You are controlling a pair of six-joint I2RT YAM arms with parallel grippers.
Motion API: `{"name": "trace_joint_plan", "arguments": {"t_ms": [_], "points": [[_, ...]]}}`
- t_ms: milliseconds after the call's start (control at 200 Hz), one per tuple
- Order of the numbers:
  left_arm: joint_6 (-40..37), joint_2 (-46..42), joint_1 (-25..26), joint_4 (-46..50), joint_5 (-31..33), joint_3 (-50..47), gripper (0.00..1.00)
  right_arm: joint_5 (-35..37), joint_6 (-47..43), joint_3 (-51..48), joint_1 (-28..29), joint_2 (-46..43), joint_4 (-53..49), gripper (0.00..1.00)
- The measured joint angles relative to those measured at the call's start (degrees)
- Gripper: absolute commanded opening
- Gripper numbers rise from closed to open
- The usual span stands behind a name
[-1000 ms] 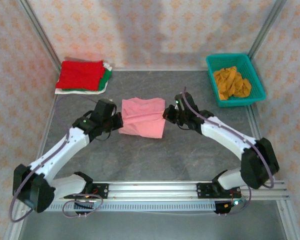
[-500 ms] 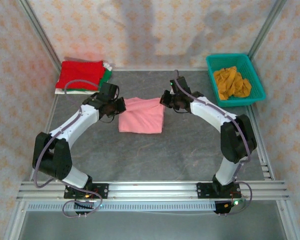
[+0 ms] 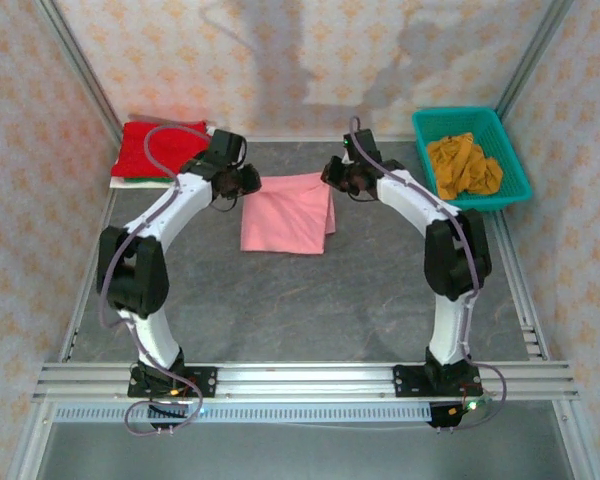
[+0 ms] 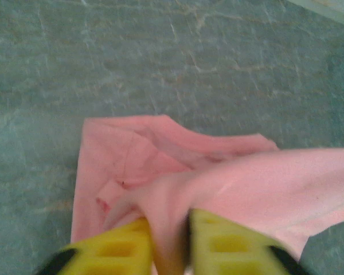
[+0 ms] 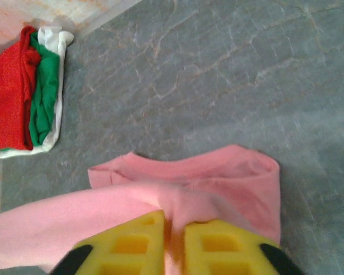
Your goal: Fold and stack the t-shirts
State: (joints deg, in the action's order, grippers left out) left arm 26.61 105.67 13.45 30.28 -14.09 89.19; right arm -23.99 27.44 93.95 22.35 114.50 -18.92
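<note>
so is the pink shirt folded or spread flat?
Folded: pink shirt lies doubled in a compact rectangle, far edge pinched by the left gripper and right gripper.

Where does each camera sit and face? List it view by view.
Top external: above and behind, looking down at the table; both arms show, left gripper and right gripper pinching the pink t-shirt.
Left wrist: on that wrist, looking down its yellow fingers at pinched pink cloth.
Right wrist: likewise, facing the folded stack.
Shared: pink t-shirt in all; stack in top and right wrist.

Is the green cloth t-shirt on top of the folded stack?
No, the red cloth t-shirt lies on top, with the green cloth t-shirt between it and the white one.
</note>
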Motion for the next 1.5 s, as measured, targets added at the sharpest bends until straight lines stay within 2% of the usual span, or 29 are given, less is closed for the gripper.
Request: {"name": "trace_joint_plan", "arguments": {"t_ms": [40,85,185,240,300,365,445,520,606,771,921,1056,1136,1336,1406,1501], "points": [[-0.31,2.80,-0.37,0.37,0.63,2.89,0.65,-0.04,0.02,2.51,-0.17,2.32,-0.66,0.42],[-0.72,5.97,-0.87,0.92,1.55,6.25,0.69,-0.17,-0.33,5.68,-0.44,5.14,-1.62,0.46],[-1.03,12.46,-2.03,3.52,4.72,13.77,0.70,-0.24,-0.61,10.45,-1.36,9.05,-4.22,0.50],[-1.03,13.66,-2.45,3.87,6.45,14.73,0.70,-0.24,-0.74,10.51,-1.79,9.18,-5.38,0.51],[-1.01,12.39,-2.54,3.37,8.59,12.13,0.67,-0.24,-1.05,8.79,-1.95,7.87,-5.27,0.48],[-1.01,7.13,-1.53,1.11,10.62,4.37,0.65,-0.28,-1.64,2.95,-1.38,3.87,-3.82,0.41],[-0.90,-0.98,1.51,-2.12,11.34,-6.10,0.59,-1.25,-2.03,-5.57,0.66,-2.34,-1.81,0.32],[0.00,-5.62,4.61,-5.14,10.95,-12.13,0.58,-3.10,-1.49,-11.15,3.43,-5.75,1.16,0.27],[0.96,-6.23,5.68,-8.85,10.12,-16.33,0.59,-4.52,-0.90,-14.97,6.16,-5.95,5.05,0.23],[2.38,-1.49,2.58,-11.76,8.83,-22.05,0.60,-4.15,-0.70,-16.96,6.21,-0.35,7.02,0.20],[2.58,1.03,1.11,-12.15,8.17,-22.99,0.66,-3.91,-0.70,-17.00,5.40,3.30,8.41,0.20],[2.19,1.95,1.11,-12.35,6.93,-20.94,0.71,-3.72,-0.70,-17.00,5.40,2.97,9.18,0.28],[1.95,3.65,1.14,-12.79,5.95,-18.56,0.71,-3.69,-0.76,-17.09,5.46,2.21,9.16,0.32],[1.81,9.73,1.11,-12.55,5.57,-12.87,0.73,-4.00,-0.72,-18.18,5.44,-3.45,9.16,0.32],[1.86,9.90,1.14,-11.69,5.25,-11.98,0.72,-4.15,-0.72,-18.67,5.44,-5.70,9.40,0.33],[1.79,10.49,1.14,-11.56,5.40,-11.54,0.61,-4.17,-0.72,-19.43,5.42,-7.89,9.57,0.33]]}}
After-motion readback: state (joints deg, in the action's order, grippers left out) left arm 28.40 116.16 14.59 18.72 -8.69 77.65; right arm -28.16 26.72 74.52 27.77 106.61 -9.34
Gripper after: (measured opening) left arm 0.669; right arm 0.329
